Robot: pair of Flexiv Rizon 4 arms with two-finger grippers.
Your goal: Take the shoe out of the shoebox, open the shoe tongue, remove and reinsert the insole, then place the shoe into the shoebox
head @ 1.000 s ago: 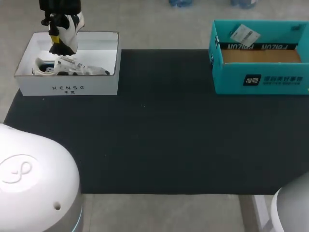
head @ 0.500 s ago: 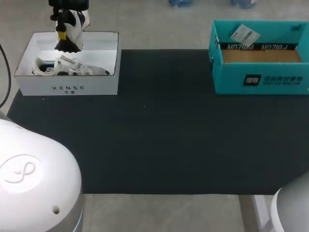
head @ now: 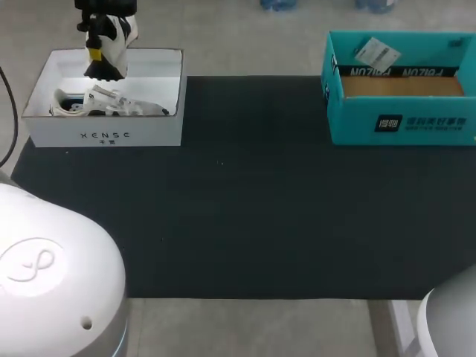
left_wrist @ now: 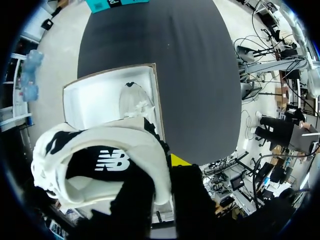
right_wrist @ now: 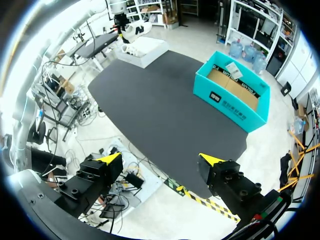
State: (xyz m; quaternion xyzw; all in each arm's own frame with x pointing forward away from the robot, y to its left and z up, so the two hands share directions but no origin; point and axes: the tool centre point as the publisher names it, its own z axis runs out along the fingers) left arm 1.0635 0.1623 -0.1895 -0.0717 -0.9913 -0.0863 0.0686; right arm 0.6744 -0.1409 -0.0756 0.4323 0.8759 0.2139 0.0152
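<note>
The white and black lace-up sneaker [head: 111, 37] at the head view's upper left is cream-white with black panels and a white logo on black. The white rectangular cardboard shoebox [head: 108, 137] below it bears small grey lettering and holds a second white laced shoe [head: 111, 105]. The left gripper [head: 99, 56] and right gripper [right_wrist: 160, 162] are black, tipped yellow. The flat table mat [head: 245, 208] is plain black. At upper right, the teal open cardboard box [head: 401, 126] has a brown floor and white print.

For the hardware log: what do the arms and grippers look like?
The left arm and right arm have smooth white rounded shells; the left bears an embossed swirl. The left gripper and right gripper are black with yellow-tipped fingers.
</note>
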